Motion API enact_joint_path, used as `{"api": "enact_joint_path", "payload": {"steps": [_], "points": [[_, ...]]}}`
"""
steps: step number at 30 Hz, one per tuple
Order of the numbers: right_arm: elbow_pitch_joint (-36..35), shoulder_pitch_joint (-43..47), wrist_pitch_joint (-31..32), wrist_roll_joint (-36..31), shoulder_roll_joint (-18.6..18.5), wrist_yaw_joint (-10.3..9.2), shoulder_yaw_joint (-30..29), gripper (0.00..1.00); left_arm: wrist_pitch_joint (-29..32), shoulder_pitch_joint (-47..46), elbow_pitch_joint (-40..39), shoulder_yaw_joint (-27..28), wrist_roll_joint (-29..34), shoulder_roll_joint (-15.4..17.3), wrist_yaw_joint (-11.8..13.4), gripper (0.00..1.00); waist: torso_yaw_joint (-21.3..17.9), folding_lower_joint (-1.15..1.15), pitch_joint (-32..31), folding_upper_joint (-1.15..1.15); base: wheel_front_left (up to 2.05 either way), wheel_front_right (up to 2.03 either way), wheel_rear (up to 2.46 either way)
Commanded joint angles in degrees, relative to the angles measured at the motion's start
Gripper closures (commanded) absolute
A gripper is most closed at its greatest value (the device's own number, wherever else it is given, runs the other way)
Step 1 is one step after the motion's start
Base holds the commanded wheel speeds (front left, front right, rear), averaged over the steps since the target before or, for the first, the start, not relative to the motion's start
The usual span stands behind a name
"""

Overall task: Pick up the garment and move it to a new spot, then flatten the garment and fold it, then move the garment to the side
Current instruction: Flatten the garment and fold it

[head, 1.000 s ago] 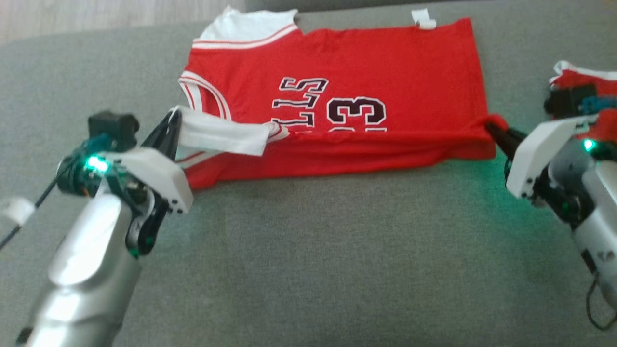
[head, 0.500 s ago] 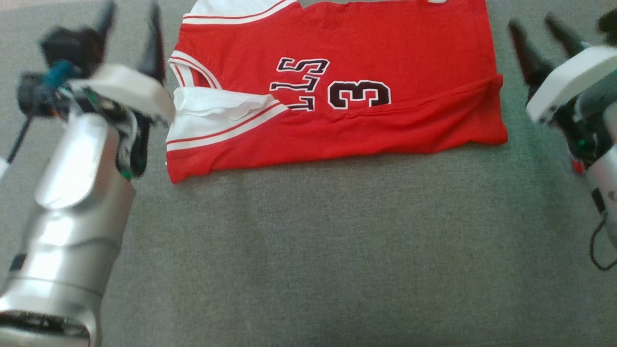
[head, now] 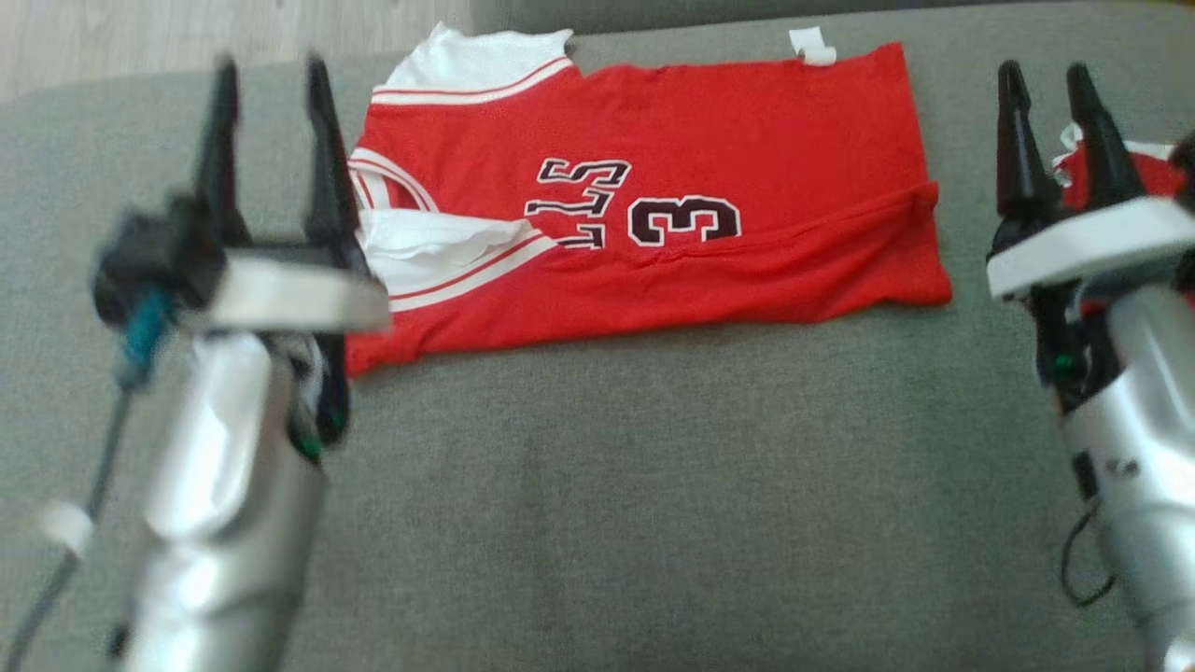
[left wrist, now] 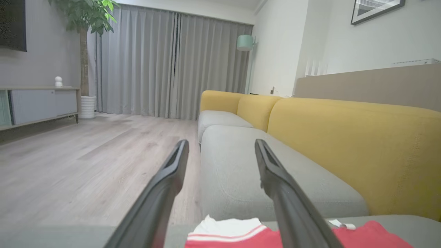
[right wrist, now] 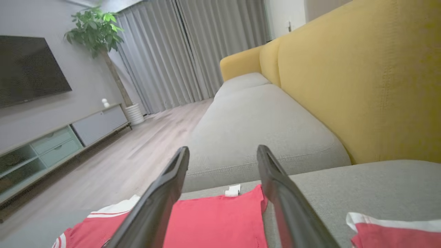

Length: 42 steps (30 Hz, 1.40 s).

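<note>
Left end effector [head: 271, 70] pointed forward over sofa seat [head: 607, 513], fingers [left wrist: 168, 182] spread wide, gripping nothing. Right end effector [head: 1043, 73] same pose, wide apart, empty. Red jersey [head: 653, 233] lay part-folded between both, held by neither.

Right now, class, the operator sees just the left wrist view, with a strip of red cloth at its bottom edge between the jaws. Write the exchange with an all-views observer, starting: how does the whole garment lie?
Observer: The red sleeveless jersey with white trim lies spread on the grey fabric sofa seat, its near edge folded over onto itself.
Operator: Anything printed on it?
Observer: A dark number 3 outlined in white.
Operator: Other cloth nearby?
Observer: A second red-and-white garment lies on the seat to the jersey's right, apart from it.
</note>
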Motion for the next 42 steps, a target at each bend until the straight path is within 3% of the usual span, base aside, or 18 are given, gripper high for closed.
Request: {"api": "enact_joint_path", "payload": {"steps": [1,6,10,12,20,35,42], "points": [[-4.07,1.82,-0.59,-1.96,1.2,-0.05,-2.16,0.0,-0.22,2.03,-2.88,2.35,1.03,0.38,0.47,0.0,-0.17,0.01,-1.19,0.0,0.0,0.0,0.0],[-10.95,11.65,-0.61,-9.42,7.46,-0.05,-9.97,0.0,-0.23,10.96,-5.88,4.62,3.08,-2.57,0.55,0.0,-0.34,0.01,-3.42,0.0,0.0,0.0,0.0],[-15.11,20.72,-0.62,-15.57,12.81,-0.05,-13.13,0.0,-0.23,18.28,-5.92,6.6,4.23,-4.88,-0.21,0.0,-0.71,0.01,-5.23,0.0,0.0,0.0,0.0],[-15.92,22.36,-0.62,-16.12,13.67,-0.05,-13.62,0.0,-0.23,19.6,-5.8,7.24,4.37,-5.33,-0.43,0.0,-0.82,0.01,-5.41,0.0,0.0,0.0,0.0],[-17.19,23.4,-0.63,-17.12,14.9,-0.05,-13.56,0.0,-0.23,19.6,-1.93,7.24,6.31,-5.93,-0.91,0.0,-1.76,0.01,-4.99,0.0,0.0,0.0,0.0],[-17.93,21.39,-0.63,-16.64,15.27,-0.05,-11.27,0.0,3.9,9.43,20.01,7.55,9.39,-2.8,4.72,0.0,-4.82,0.01,-0.16,0.0,0.0,0.0,0.0],[-18.49,20.89,-0.63,-15.82,15.35,-0.05,-10.81,0.0,6.7,5.86,27.34,6.64,10.06,-1.96,5.74,0.0,-5.79,0.01,1.54,0.0,0.0,0.0,0.0]]}}
